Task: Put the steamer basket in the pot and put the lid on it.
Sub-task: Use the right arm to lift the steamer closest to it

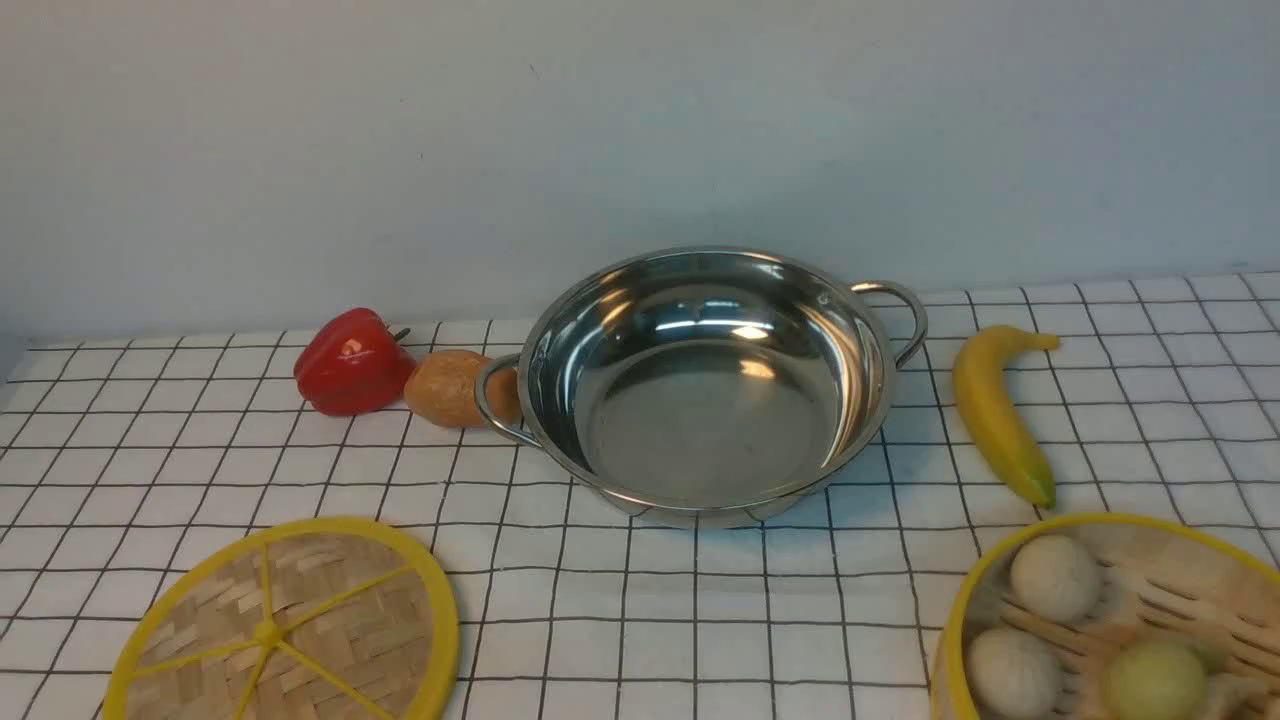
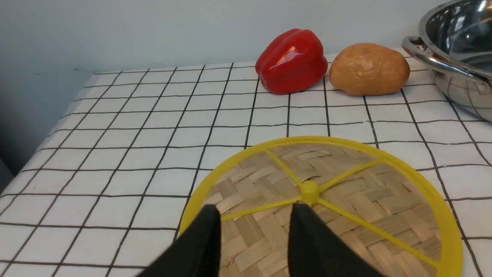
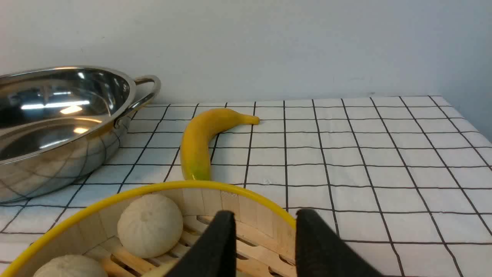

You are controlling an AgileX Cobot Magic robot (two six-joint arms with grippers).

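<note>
Nearest the camera, the loaded steamer basket (image 1: 948,655) sits right of and nearer than the pot (image 1: 700,420), the lid (image 1: 268,634) left of and nearer than it, probably so each arm can reach one. Left tool (image 2: 255,215) and right tool (image 3: 265,221) both stand open, gripping nothing.

TEXT: none legible | LABELS: none legible | BRANDS: none legible | NUMBERS: none legible | SIGNS: none legible | VIEWS CHECKED: front, left wrist, right wrist
</note>
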